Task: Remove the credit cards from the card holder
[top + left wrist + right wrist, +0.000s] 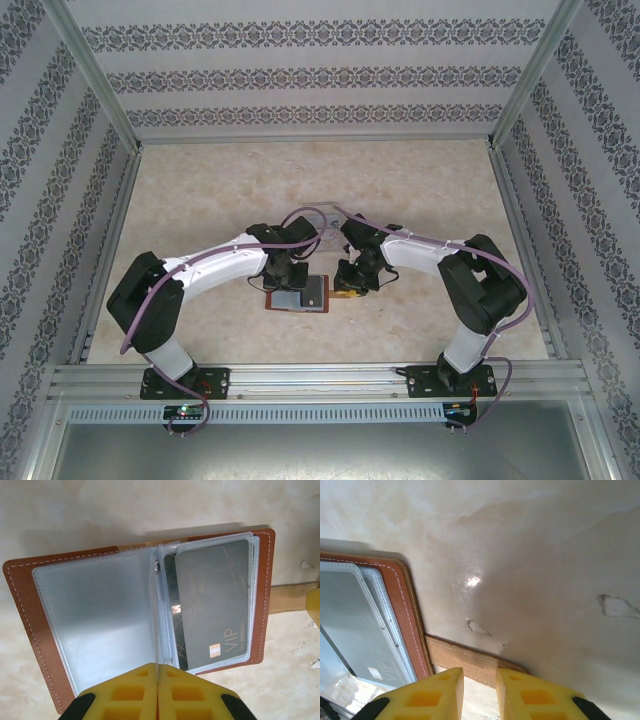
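- Card holder (297, 297) lies open flat on the table (530, 555), near the arm bases and between the two grippers.
- Dark VIP credit card (210, 605) sits in the right-side clear pocket, fully seated, not pulled.
- Left-side pocket looks frosted; cannot tell if a card is inside.
- Left gripper (158, 690): fingers pressed together, apparently pinching the edge of an upright clear sleeve leaf (157, 630) at the spine.
- Right gripper (480, 690): fingers slightly apart, low over the strap tab (465, 660) at the holder's right edge, gripping nothing.
- Progress: holder opened and pages being separated, but extraction itself not begun. Judged early stage.
- Left to do: draw out the dark card, then check the other sleeves.
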